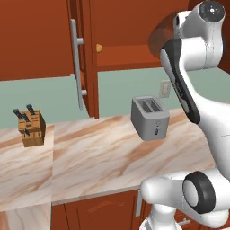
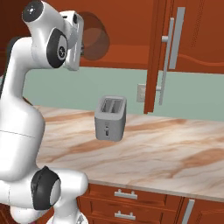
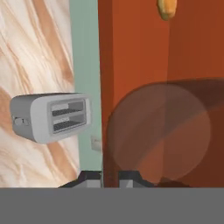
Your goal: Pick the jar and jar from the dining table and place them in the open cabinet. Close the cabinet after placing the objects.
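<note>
A smoky-grey see-through jar (image 1: 158, 38) hangs high in front of the open red-brown cabinet (image 1: 130, 27), well above the counter. My gripper (image 3: 109, 177) is shut on this jar (image 3: 159, 131), which looms large and translucent just beyond the dark fingertips (image 3: 89, 177). In the right base view the jar (image 2: 94, 41) sits right against the hand, at the cabinet opening (image 2: 127, 43). The cabinet door (image 1: 76, 63) stands swung open, edge-on, with its long silver bar handle (image 2: 168, 57). The dining table is out of view.
A grey toaster (image 1: 150, 117) stands on the marble-patterned counter (image 1: 99, 157) below the jar. A wooden knife block (image 1: 31, 128) sits at the far left. A small tan item (image 1: 99, 47) lies inside the cabinet. A wall outlet (image 2: 141, 92) is behind the toaster.
</note>
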